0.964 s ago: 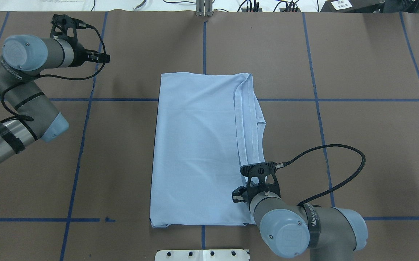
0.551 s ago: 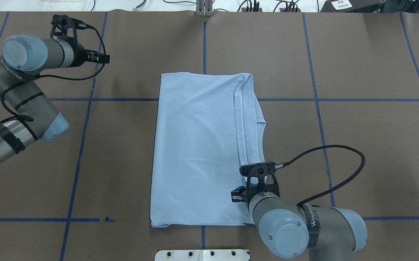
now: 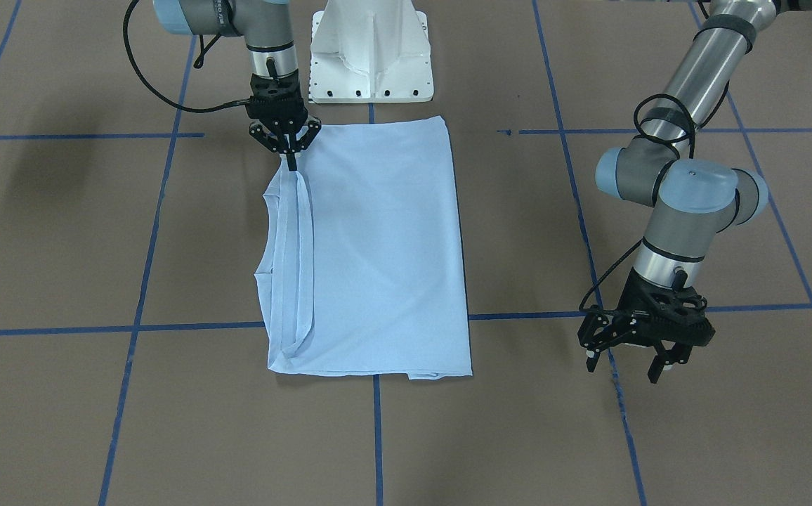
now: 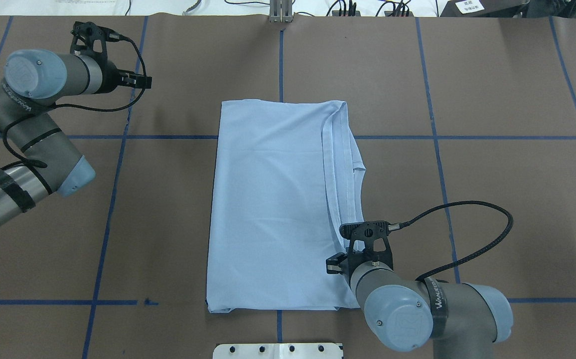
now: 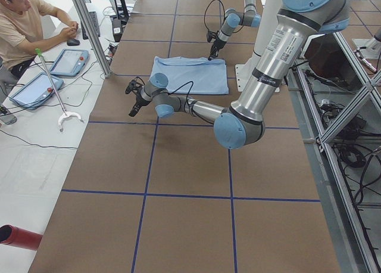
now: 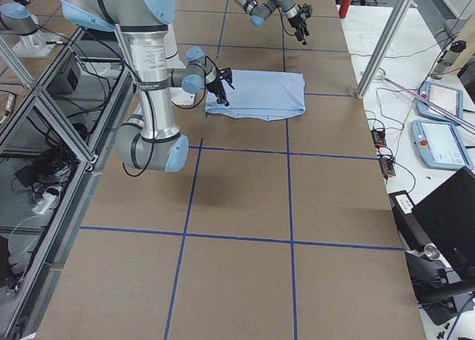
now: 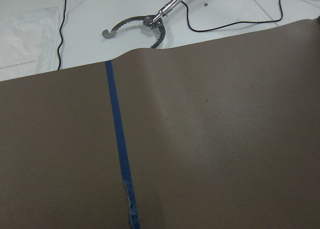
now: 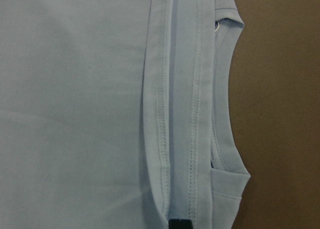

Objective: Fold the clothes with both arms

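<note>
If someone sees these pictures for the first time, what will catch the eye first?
The light blue T-shirt, folded into a long rectangle, lies in the middle of the brown table. The right gripper is shut on its hemmed edge near the white pedestal, while the left gripper hangs open over bare table, far from the cloth.

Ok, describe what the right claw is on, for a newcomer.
Find the light blue T-shirt mid-table. Along its edge beside the right arm run two hem bands, the right claw pinching their near-robot end. Double stitch rows set them apart from the plain fabric and curved neckline.
</note>
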Robot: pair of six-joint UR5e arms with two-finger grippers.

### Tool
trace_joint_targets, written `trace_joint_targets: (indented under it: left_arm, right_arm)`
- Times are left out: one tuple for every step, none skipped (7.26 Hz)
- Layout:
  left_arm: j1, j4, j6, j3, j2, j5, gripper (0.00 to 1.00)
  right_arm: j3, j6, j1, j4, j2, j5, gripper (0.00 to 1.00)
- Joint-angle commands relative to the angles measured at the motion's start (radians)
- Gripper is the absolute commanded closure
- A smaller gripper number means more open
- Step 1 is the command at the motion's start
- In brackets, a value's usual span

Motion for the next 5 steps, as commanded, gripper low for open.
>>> trace_joint_targets:
  left_arm:
    - [0.003, -0.001, 0.0, 0.001, 0.0, 0.0, 0.0]
    - [0.003, -0.001, 0.0, 0.001, -0.001, 0.0, 0.0]
    - [0.004, -0.001, -0.002, -0.001, -0.001, 0.0, 0.0]
    - [0.007, -0.001, 0.0, 0.001, -0.001, 0.0, 0.0]
    - [0.009, -0.001, 0.0, -0.001, -0.001, 0.0, 0.0]
  right_arm:
    - [0.026, 0.072, 0.0, 0.002, -0.052, -0.004, 1.0]
    - [0.025, 0.097, -0.003, 0.002, -0.055, -0.006, 1.0]
    - [0.022, 0.1, -0.003, 0.002, -0.057, -0.006, 0.83]
    - [0.02, 0.1, -0.008, 0.002, -0.052, -0.009, 0.07]
    - [0.02, 0.098, -0.006, 0.002, -0.04, -0.007, 0.0]
